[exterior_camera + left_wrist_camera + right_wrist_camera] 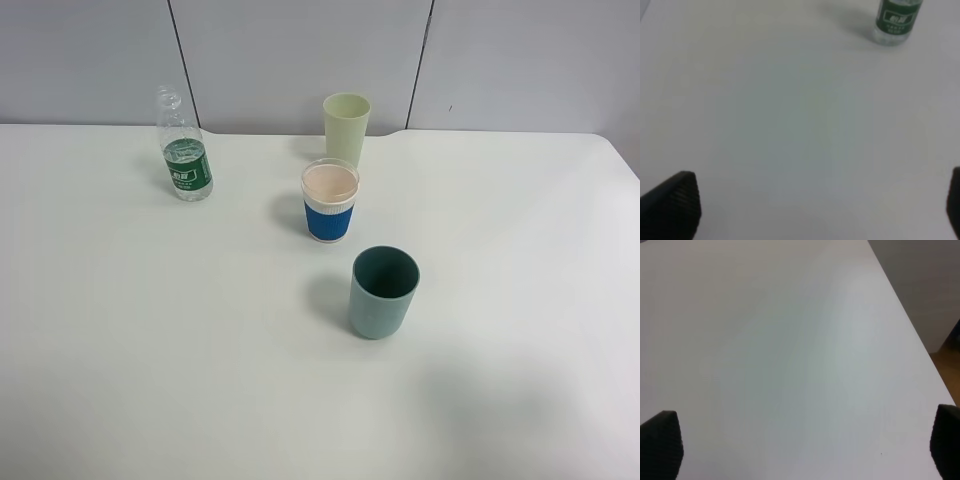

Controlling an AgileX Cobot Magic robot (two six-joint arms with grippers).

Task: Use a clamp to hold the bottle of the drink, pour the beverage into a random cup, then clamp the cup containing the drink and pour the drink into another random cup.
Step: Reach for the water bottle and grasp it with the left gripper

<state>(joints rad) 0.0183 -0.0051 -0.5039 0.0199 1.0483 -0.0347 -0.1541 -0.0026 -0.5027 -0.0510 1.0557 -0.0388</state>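
Exterior high view: bottle (186, 160) stands upright at ten o'clock on the worktop (150, 350), well apart from the blue-sleeved cup (330, 203). My left tool (817, 200) and right tool (802, 440) gape wide, empty. I should clamp the bottle squarely at mid-height.

1. Surface (150, 350): white, matte and plain. It fills most of the exterior high view.
2. Rear edge: it meets the wall (300, 50) along a nearly straight line, with a small step right of centre.
3. Wall: flat pale grey panels, divided by two thin dark seams (183, 60) that slant slightly in the view.
4. Right side: in the right wrist view the surface's edge runs diagonally. Beyond it are a grey wall and a strip of brown floor (951, 375).
5. Light: even and diffuse, with soft shadows. A faint dim patch lies on the near right part of the surface.
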